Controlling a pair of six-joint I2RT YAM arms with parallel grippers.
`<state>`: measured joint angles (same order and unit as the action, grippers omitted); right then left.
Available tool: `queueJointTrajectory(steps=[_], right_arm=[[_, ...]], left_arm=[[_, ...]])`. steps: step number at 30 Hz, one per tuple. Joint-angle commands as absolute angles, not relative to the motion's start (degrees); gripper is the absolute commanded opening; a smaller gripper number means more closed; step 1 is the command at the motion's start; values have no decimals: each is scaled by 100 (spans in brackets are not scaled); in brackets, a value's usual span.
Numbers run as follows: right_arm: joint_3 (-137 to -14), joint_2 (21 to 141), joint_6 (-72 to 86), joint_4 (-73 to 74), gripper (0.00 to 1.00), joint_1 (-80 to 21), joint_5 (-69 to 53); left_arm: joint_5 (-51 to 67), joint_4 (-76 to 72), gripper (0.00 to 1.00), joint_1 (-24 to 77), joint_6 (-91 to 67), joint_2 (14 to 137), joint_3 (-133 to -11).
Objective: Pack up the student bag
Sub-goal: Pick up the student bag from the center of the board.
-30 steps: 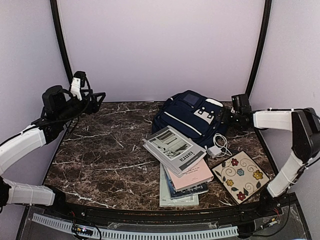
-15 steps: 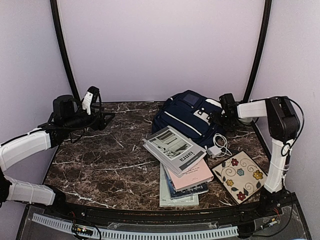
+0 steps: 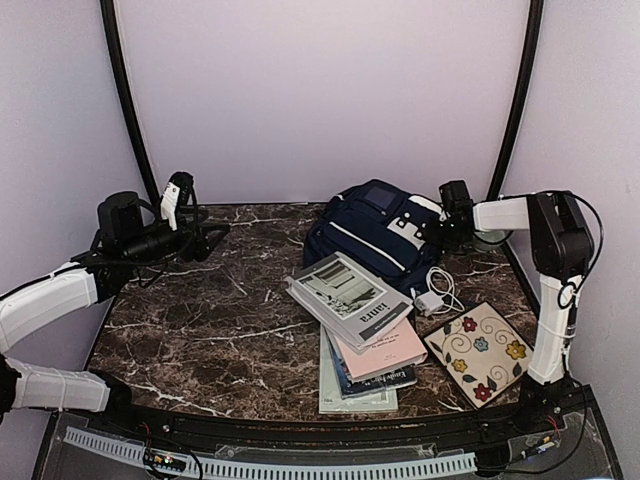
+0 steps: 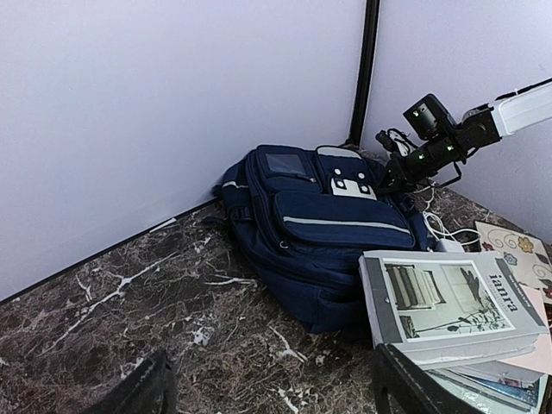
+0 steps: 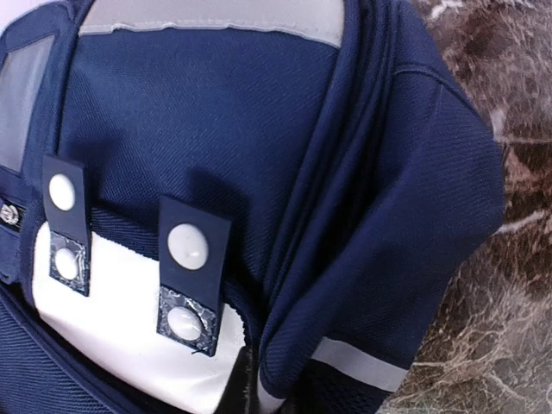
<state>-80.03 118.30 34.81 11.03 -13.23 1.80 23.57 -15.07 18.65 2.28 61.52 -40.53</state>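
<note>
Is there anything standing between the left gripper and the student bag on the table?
Nothing visible does. In the left wrist view, only bare marble table lies between the open left gripper and the student bag. The grey book lies off to one side of that path, by the bag's front.

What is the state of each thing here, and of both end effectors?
student bag, lying front up, no opening visible
books, closed, stacked crookedly
charger, on the table, cable loosely coiled
flowered pouch, lying flat
left end effector, open, empty
right end effector, at the student bag, grip unclear
</note>
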Motion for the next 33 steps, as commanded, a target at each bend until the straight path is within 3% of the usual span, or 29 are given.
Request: queueJointTrajectory(steps=[1,10,21,29,33], right_arm=[[-8576,11787,3133,902,0,-1307,-636],[-10269,11161,3418,171,0,-1443,-1406],[-11191,10318,2403,-984,0,-2411,-2449],[-11444,10081,1679,-1235,0,-2686,-1087],[-11832,10190,1772,-1626,0,-2702,-1553]], left_arm=[[2587,-1732,80,1882,128,6065,-3992],[2518,-1797,83,1890,163,6014,-3946],[2519,-2038,83,1888,215,5756,-3885],[2376,-1922,83,1889,304,5823,-3903],[2595,-1739,83,1887,225,5984,-4101]])
